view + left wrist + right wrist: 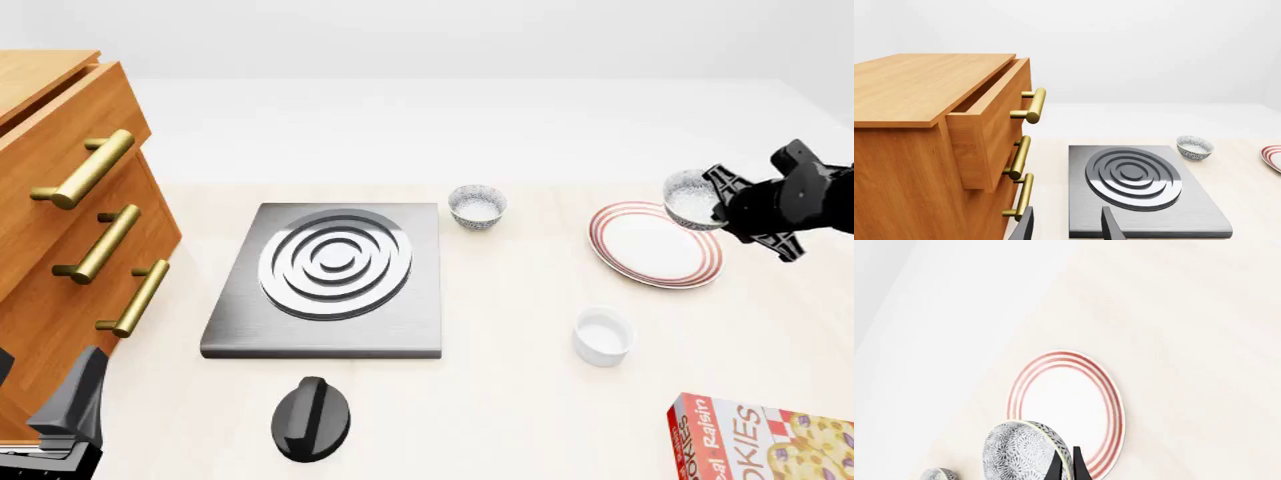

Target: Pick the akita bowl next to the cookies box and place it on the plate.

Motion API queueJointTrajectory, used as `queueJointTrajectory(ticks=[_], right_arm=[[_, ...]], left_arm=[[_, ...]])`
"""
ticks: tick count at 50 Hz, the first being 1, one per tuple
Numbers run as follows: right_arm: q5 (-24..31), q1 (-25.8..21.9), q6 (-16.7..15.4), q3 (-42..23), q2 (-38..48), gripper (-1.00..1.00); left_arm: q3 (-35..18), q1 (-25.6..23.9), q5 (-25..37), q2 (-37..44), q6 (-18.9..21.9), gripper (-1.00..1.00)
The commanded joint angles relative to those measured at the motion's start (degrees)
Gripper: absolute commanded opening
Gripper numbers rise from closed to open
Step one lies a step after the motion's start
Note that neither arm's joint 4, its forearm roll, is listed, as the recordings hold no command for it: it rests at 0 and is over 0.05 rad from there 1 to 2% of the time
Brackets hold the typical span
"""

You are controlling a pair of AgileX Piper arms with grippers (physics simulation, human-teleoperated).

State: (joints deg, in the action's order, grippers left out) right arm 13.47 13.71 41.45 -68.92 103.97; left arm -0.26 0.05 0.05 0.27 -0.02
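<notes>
My right gripper [718,203] is shut on the rim of the akita bowl [693,197], a small grey-and-white patterned bowl, and holds it in the air over the far right edge of the plate [650,252]. In the right wrist view the fingers [1057,469] pinch the bowl's [1021,452] rim, with the red-striped plate [1067,407] beyond. The cookies box [770,440] lies at the front right corner. My left gripper [1066,226] stands open and empty at the front left [70,405].
A same-looking bowl [477,205] sits just right of the grey stove's back right corner, also seen as the bowl [1194,148] in the left wrist view. A white cup [603,336] stands in front of the plate. A black knob [311,418] lies near the front. A wooden cabinet [60,215] with its top drawer open fills the left.
</notes>
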Motion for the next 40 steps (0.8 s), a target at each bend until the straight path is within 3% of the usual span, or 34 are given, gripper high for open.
queueJointTrajectory(ticks=[1,40], right_arm=[[-3.7,-1.3,1.5,1.1,2.5,-1.00],[-7.6,-3.0,2.8,-3.5,12.1,-1.00]], left_arm=[[0.0,0.0,0.0,0.0,0.0,1.00],[0.0,0.0,0.0,0.0,0.0,1.00]])
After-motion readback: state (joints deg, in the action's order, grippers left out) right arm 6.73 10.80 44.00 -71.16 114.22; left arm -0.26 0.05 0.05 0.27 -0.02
